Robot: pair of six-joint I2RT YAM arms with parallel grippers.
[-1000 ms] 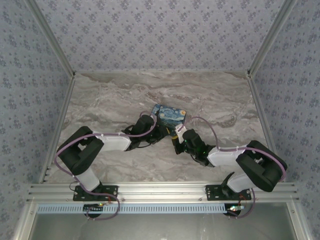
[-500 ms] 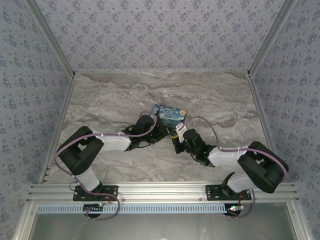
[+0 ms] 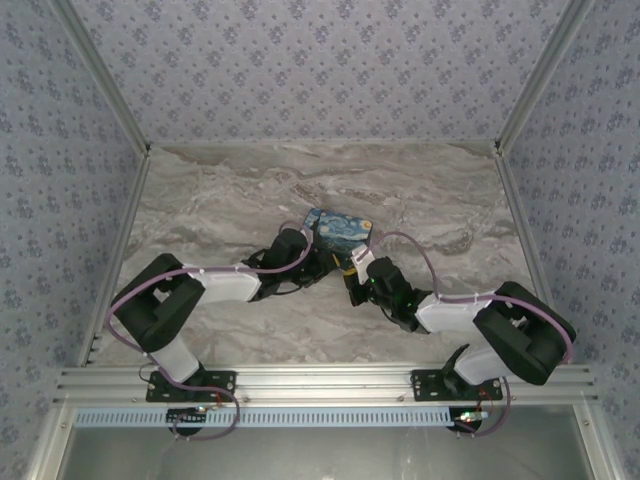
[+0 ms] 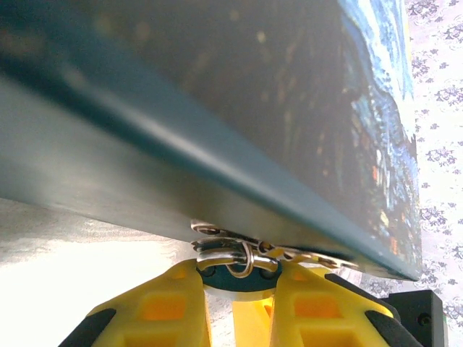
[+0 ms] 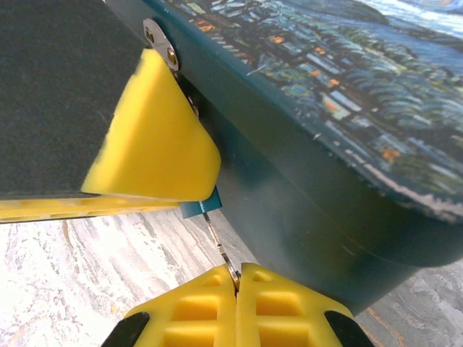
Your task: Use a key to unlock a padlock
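Right hand [image 5: 236, 283]: yellow fingers clenched flat together, pinching the looped end of the tiny slender grey metal key [image 5: 218, 242]. The key shaft ran up from the fingertips to the tiny teal-blue padlock [image 5: 197, 209], and its tip met the padlock's underside. Whether it sat inside the keyway could not be told.

Left hand [image 4: 239, 275]: grasping the padlock, one yellow finger on each side of its body, jaws parted only by the padlock between them. The small metal shackle [image 4: 233, 253] stood just above the fingertips. It was crowded among other metal loops, and which loop belonged to what could not be told.

All of this sat tight against the near side of the blue-and-yellow starry-night painted box [image 3: 340, 228]. The shackle touched the box's lower edge. In the right wrist view, one left-hand finger [image 5: 155, 137] lay along the box's teal side wall, beside a silver screwed plate [image 5: 155, 35].

From above, the left hand was at the box's near-left and the right hand at its near-right, close together. The box lay flat on the grey-veined marble counter [image 3: 220, 190].
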